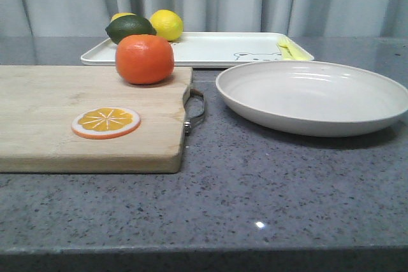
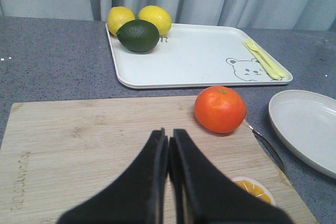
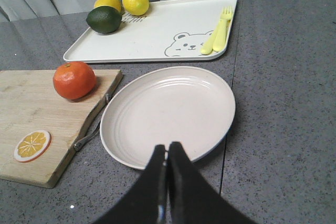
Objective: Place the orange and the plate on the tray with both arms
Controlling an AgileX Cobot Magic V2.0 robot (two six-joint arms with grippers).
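White tray (image 1: 210,52) holds neither item yet: your orange (image 1: 145,59) sits on the cutting board (image 1: 57,119), plate (image 1: 312,97) on the counter beside it. Left gripper (image 2: 169,145) and right gripper (image 3: 167,153) are pressed together, empty; both placements remain.

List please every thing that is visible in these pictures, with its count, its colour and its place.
orange: 1, red-orange, on the far right corner of the cutting board.
orange slice: 1, orange with white rim, lying flat on the board, nearer the camera than the orange.
cutting board: 1, light wood with a metal handle, on the table's left.
plate: 1, off-white, empty, on the table right of the board.
tray: 1, white with a bear drawing, behind the board and plate.
lemons: 2, yellow, far left corner of the tray.
lime: 1, dark green, in front of the lemons.
fork and utensil: pale yellow, at the tray's right end.
table: 1, grey speckled.
left end effector: black, shut, above the board.
right end effector: black, shut, over the plate's near rim.
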